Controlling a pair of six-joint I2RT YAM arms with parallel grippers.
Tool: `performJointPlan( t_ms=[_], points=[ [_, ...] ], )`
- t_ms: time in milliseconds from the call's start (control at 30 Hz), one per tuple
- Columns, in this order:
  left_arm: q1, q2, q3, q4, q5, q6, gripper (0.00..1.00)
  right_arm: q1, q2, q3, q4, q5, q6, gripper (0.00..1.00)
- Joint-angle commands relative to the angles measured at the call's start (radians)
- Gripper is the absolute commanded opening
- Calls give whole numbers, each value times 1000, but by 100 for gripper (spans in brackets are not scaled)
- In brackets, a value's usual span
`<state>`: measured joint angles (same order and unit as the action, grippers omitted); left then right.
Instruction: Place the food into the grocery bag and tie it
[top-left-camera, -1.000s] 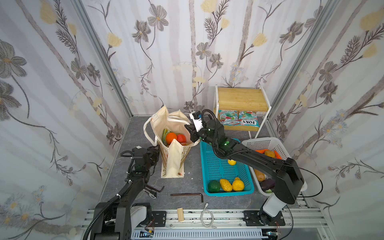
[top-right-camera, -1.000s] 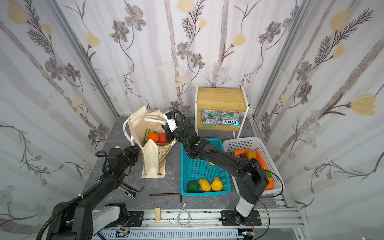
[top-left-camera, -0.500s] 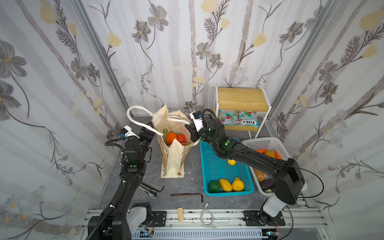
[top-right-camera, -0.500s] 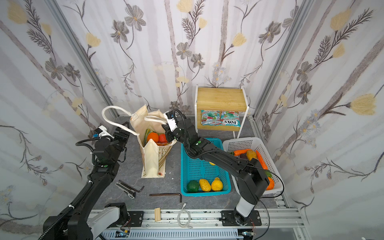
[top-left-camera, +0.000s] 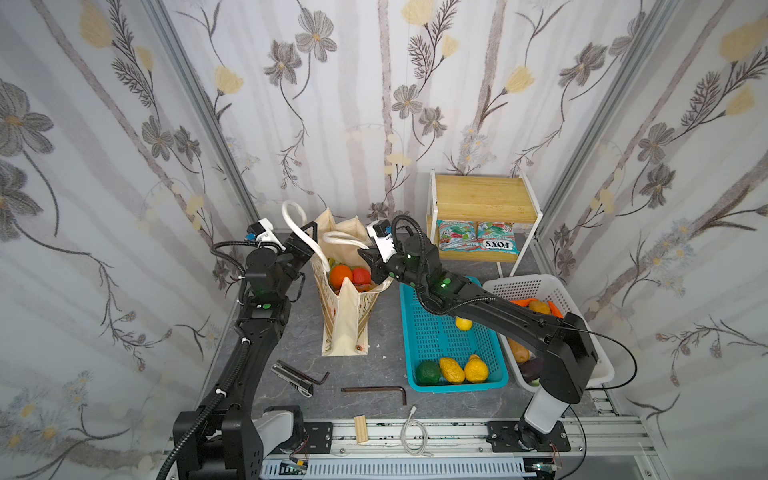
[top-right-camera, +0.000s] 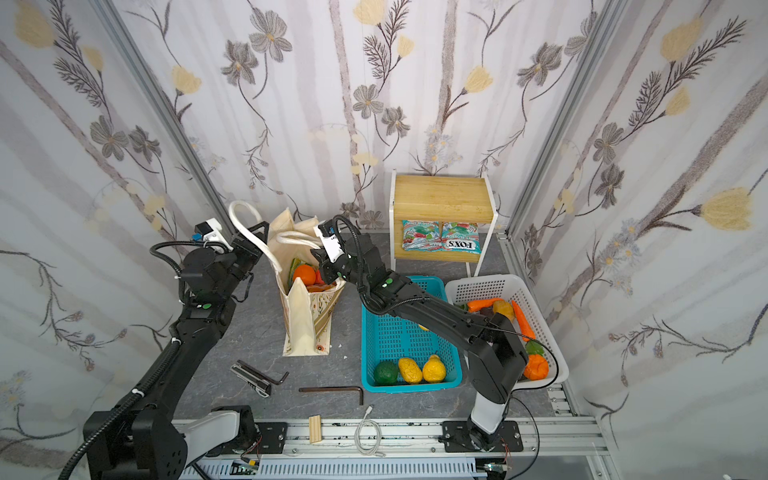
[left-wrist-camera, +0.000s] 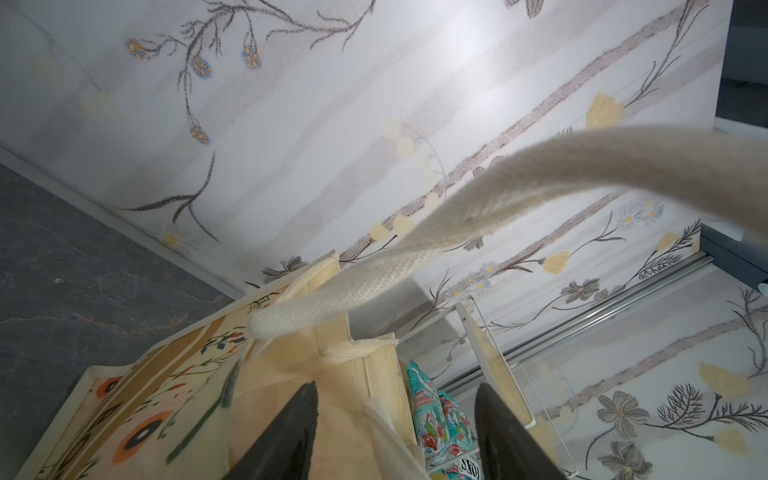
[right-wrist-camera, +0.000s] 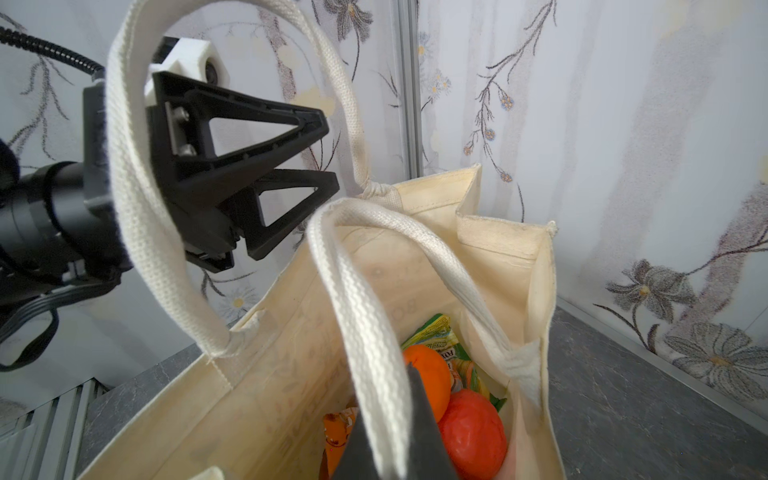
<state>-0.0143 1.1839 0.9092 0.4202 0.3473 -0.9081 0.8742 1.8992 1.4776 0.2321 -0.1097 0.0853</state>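
Note:
The cream floral grocery bag (top-left-camera: 345, 324) (top-right-camera: 305, 320) stands upright and open on the grey table. Inside lie food items: an orange (right-wrist-camera: 428, 382), a red tomato (right-wrist-camera: 473, 432), a green packet (right-wrist-camera: 440, 336) and an orange packet (right-wrist-camera: 336, 432). My right gripper (top-left-camera: 365, 257) (right-wrist-camera: 390, 399) is shut on one rope handle (right-wrist-camera: 357, 291) above the bag's mouth. My left gripper (top-left-camera: 309, 241) (right-wrist-camera: 332, 153) (left-wrist-camera: 395, 386) is open and pokes through the loop of the other handle (top-left-camera: 293, 220) (left-wrist-camera: 457, 208), which drapes over it. It grips nothing.
A teal basket (top-left-camera: 449, 332) with lemons and a green fruit sits right of the bag. Beyond it stand a white basket (top-left-camera: 540, 286) of vegetables and a wooden shelf (top-left-camera: 482, 199) over snack packets (top-left-camera: 478, 241). Hex keys (top-left-camera: 374, 390) and a tool (top-left-camera: 295, 374) lie near the front.
My left arm rose from beside the bag's base to its top, lifting the left handle loop, and its gripper now reaches through that loop. The right gripper has moved slightly to the left.

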Motion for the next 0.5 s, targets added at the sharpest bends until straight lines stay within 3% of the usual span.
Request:
performJointPlan(
  t_ms=[0, 267, 467],
  points=[
    [-10, 27, 37, -82, 77, 1, 62, 6, 6, 10, 45, -54, -15, 0],
    [-44, 57, 78, -101, 97, -30, 56, 23, 23, 27, 70, -95, -5, 0],
    [-45, 62, 89, -104, 144, -60, 44, 25, 35, 43, 67, -65, -5, 0]
  ],
)
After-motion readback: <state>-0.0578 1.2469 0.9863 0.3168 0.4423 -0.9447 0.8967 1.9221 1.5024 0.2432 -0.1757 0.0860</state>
